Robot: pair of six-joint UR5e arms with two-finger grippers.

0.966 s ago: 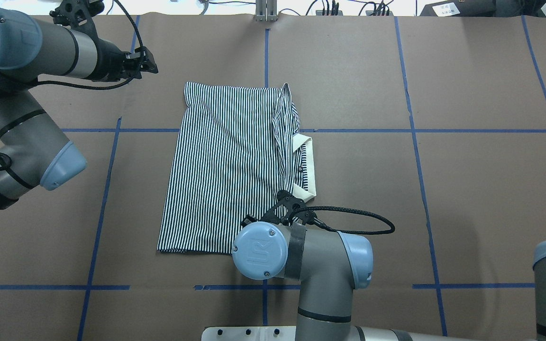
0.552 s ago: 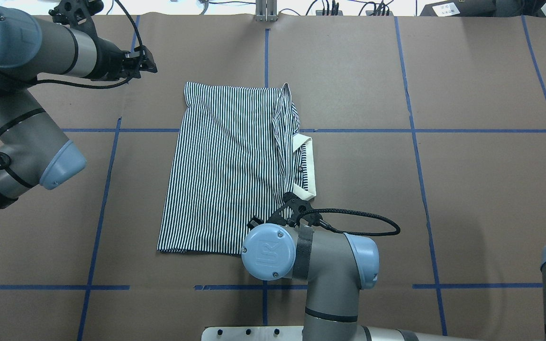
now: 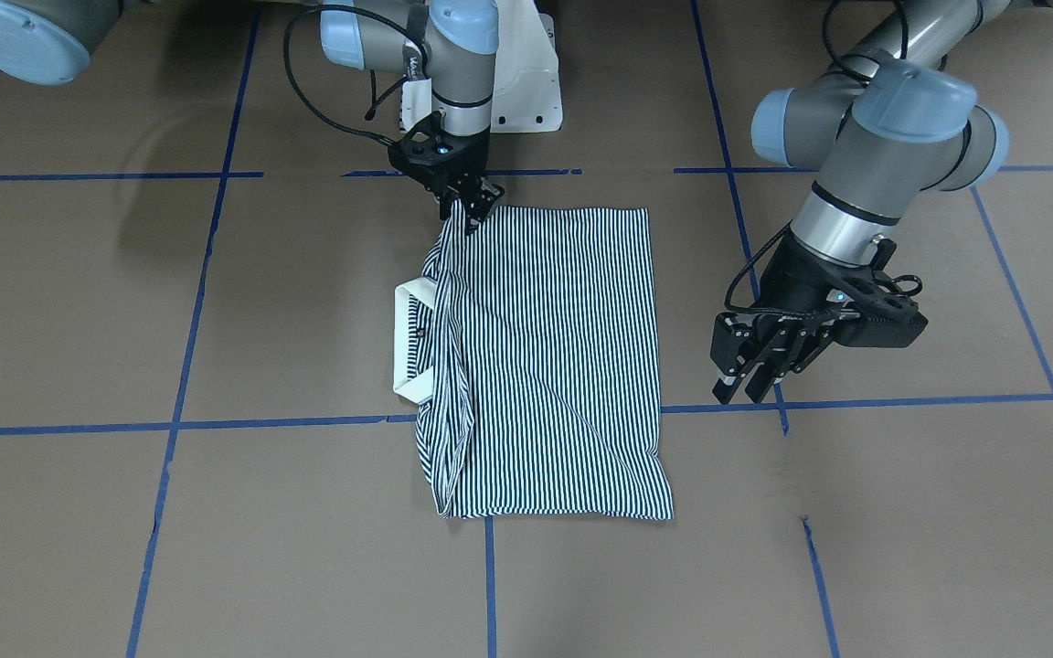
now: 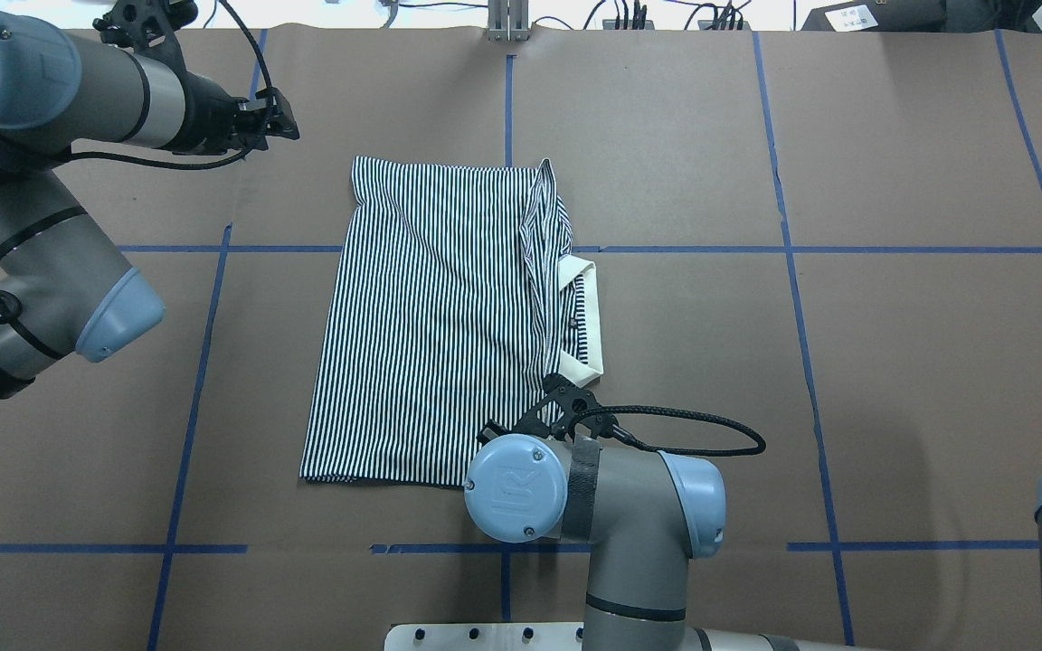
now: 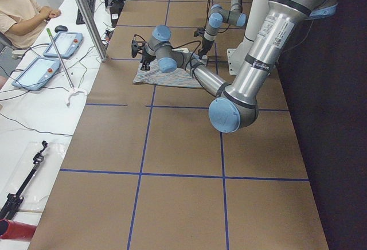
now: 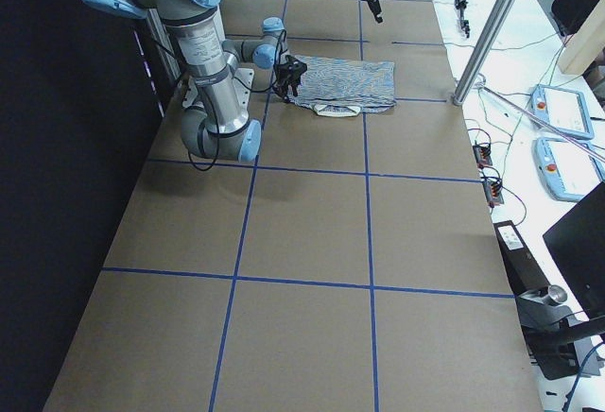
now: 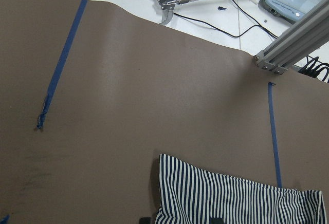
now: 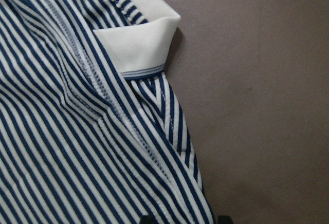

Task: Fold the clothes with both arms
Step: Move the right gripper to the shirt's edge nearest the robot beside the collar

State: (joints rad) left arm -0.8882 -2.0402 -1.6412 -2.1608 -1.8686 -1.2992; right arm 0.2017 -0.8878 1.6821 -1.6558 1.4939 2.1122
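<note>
The striped polo shirt (image 4: 431, 316) lies flat on the brown table with its sides folded in, and its cream collar (image 4: 586, 316) points to the overhead view's right. My right gripper (image 3: 467, 212) sits low over the shirt's shoulder corner on the robot's side, just past the collar. In the right wrist view its fingertips (image 8: 147, 219) stand apart at the bottom edge with striped fabric (image 8: 77, 131) between them. My left gripper (image 3: 746, 388) is open and empty, hanging above bare table beside the shirt's far hem corner (image 7: 169, 172).
Blue tape lines (image 4: 195, 362) grid the table. The white pedestal base (image 3: 526, 91) stands on the robot's side. An aluminium post (image 4: 507, 23) and cables sit along the far edge. An operator (image 5: 20, 15) sits beyond the table with tablets.
My right arm's elbow and wrist have shifted slightly toward the robot's side and to the right. The shirt and my left arm look the same.
</note>
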